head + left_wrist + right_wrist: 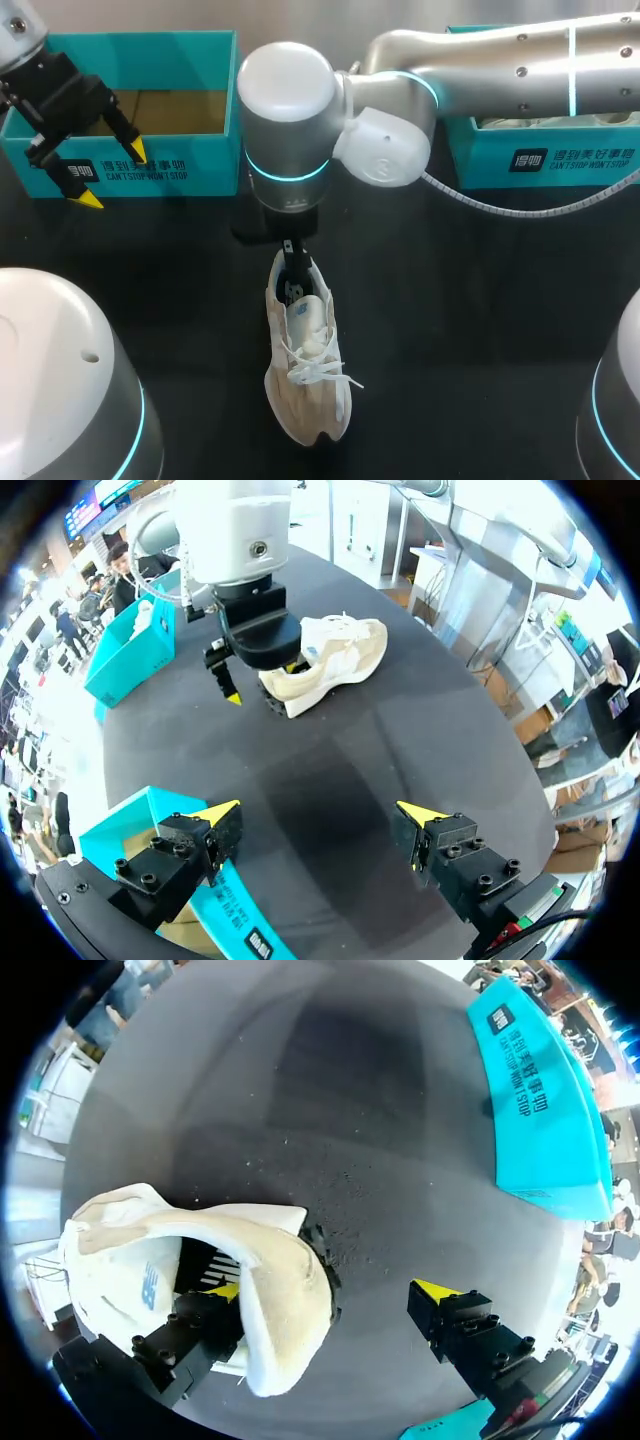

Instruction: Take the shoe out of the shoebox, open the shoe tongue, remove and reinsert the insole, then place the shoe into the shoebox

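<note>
— Where's the cream lace-up fabric shoe (305, 370)?
— Upright on the black table (480, 300). The right gripper (330, 1290) is at its heel, jaws apart, one finger inside the opening.
— The left gripper (322, 811)?
— Spread, empty, over the teal cardboard shoebox's (180, 165) front wall.

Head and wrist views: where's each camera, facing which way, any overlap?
Head: above and behind, looking down on the table; left arm and right arm show.
Left wrist: on the left arm, looking across at the shoe and right gripper; own left gripper shows, open.
Right wrist: on the right arm, looking down at the shoe's heel; one own finger inside it.
Shared: all show the shoe.
</note>
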Controlling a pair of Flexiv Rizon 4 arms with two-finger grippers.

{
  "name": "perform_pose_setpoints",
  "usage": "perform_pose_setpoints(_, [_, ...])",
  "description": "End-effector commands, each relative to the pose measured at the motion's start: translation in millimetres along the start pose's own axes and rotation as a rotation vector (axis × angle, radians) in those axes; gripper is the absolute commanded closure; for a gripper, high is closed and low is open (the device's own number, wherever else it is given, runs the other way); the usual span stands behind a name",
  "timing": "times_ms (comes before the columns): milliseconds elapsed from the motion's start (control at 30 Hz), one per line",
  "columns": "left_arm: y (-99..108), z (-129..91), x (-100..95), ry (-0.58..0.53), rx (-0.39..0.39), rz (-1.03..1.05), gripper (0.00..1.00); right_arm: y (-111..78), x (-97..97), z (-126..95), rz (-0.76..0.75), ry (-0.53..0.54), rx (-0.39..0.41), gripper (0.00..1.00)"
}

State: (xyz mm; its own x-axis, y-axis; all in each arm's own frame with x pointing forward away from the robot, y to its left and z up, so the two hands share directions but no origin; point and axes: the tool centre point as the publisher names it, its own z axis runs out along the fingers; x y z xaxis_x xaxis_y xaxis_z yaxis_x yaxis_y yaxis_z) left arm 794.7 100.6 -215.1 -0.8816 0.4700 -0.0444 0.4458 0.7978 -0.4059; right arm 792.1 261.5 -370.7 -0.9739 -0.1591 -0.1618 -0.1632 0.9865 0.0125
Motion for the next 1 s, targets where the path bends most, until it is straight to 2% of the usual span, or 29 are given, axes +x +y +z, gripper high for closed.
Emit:
perform_pose_setpoints(33, [0.3,-0.3,0.7,0.0,-0.002,0.0,0.0,3.3,-1.6,7.4,-0.003,0.006,0.004,0.0])
perform_pose_setpoints(167, [0.3,-0.3,0.7,0.0,-0.002,0.0,0.0,4.2,-2.3,10.9,-0.005,0.013,0.005,0.0])
perform_pose_setpoints(200, [0.3,-0.3,0.7,0.0,-0.002,0.0,0.0,4.3,-2.6,11.4,-0.003,0.015,0.003,0.08])
perform_pose_setpoints(233, [0.3,-0.3,0.7,0.0,-0.002,0.0,0.0,4.5,-2.7,11.9,-0.002,0.016,0.002,0.26])
perform_pose_setpoints(267, [0.3,-0.3,0.7,0.0,-0.002,0.0,0.0,4.7,-2.6,12.6,-0.002,0.017,0.0,0.53])
perform_pose_setpoints(367, [0.3,-0.3,0.7,0.0,-0.002,0.0,0.0,5.8,-1.2,15.4,-0.005,0.024,0.002,0.65])
perform_pose_setpoints(533, [0.3,-0.3,0.7,0.0,-0.002,0.0,0.0,3.3,2.5,17.6,-0.001,0.034,0.005,1.0])
perform_pose_setpoints(767, [0.3,-0.3,0.7,0.0,-0.002,0.0,0.0,-1.1,5.2,10.3,0.021,0.016,0.021,1.0])
perform_pose_setpoints(1000, [0.3,-0.3,0.7,0.0,-0.002,0.0,0.0,-6.9,2.8,-19.2,0.027,-0.024,0.042,1.0])
